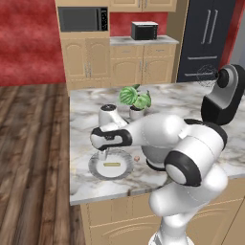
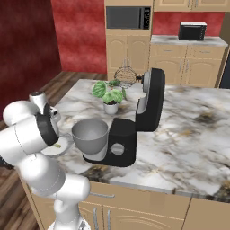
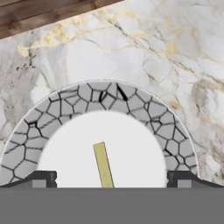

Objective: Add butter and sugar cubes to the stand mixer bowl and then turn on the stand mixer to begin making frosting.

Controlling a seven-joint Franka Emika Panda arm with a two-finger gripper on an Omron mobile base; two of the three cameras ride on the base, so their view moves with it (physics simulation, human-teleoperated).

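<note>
The butter [image 3: 103, 165], a thin pale-yellow stick, lies in the middle of a white plate with a grey crackle-patterned rim [image 3: 83, 100]. My gripper [image 3: 111, 179] hangs open just above the plate, one fingertip on each side of the stick and nothing between them. In the left base view the gripper [image 1: 103, 156] points down over the plate [image 1: 97, 168] and the butter [image 1: 111, 164]. One tiny tan sugar cube [image 1: 137, 158] rests on the counter right of the plate. The grey stand mixer bowl [image 2: 90, 134] sits on the base of the black stand mixer [image 2: 148, 101], whose head is tilted up; its grey knob [image 2: 117, 149] faces front.
A potted green plant [image 1: 135, 99] stands behind the plate on the marble island [image 1: 86, 115]. The whisk [image 2: 126, 74] sticks out from the raised mixer head. The counter's front edge and the wooden floor lie close to the plate. Cabinets, a microwave and a toaster line the back wall.
</note>
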